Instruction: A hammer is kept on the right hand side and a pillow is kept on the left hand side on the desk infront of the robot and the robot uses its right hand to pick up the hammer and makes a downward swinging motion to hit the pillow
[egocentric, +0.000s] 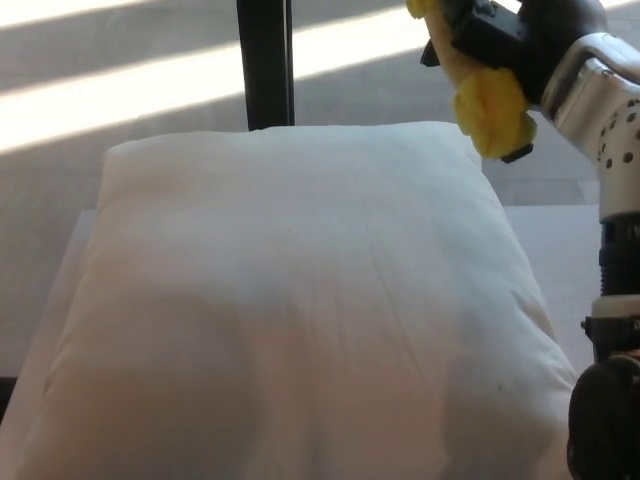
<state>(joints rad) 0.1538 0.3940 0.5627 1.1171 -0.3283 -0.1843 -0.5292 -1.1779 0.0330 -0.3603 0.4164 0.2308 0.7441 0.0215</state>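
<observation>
A large white pillow (300, 310) fills most of the head view, lying on a pale desk (575, 250) whose bare top shows to the right of the pillow and as a thin strip along its left side. The pillow's surface is smooth with faint creases, and its far edge runs across the upper part of the picture. At the top right, the robot's right hand (510, 40) is raised above the pillow's far right corner, clear of the fabric. Its black fingers are wrapped around the yellow handle of the hammer (490, 105); the handle's lower end, tipped with a small black cap, hangs down just above the pillow's corner without touching it. The hammer's head is cut off by the top edge of the picture. The silver wrist and forearm (610, 110) drop down the right edge to a black joint at the bottom corner. Behind the desk, a dark vertical post (265, 60) rises from the pillow's far edge, and bright bands of sunlight cross the grey floor (120, 100).
</observation>
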